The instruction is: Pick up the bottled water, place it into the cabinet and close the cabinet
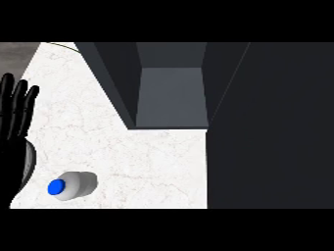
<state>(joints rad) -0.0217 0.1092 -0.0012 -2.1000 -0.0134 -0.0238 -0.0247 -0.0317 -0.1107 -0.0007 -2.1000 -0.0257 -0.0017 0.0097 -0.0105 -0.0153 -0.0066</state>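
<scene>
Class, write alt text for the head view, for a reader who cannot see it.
A small white water bottle with a blue cap stands on a white marble counter, in front of an open dark grey cabinet. The robot's black left hand rests open at the left edge, fingers up, apart from the bottle.

Blue-capped bottle [72, 186] upright; cabinet [171, 93] apparently open.

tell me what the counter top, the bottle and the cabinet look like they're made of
White counter top: looks like polished marble or a stone look-alike, going by its faint pinkish-grey veining.
Pale bottled water with a blue cap: probably translucent plastic; the body is whitish and softly shaded, the cap a solid glossy blue.
Dark grey open cabinet: flat matt panels with no grain, so painted board or metal; cannot tell which.
</scene>
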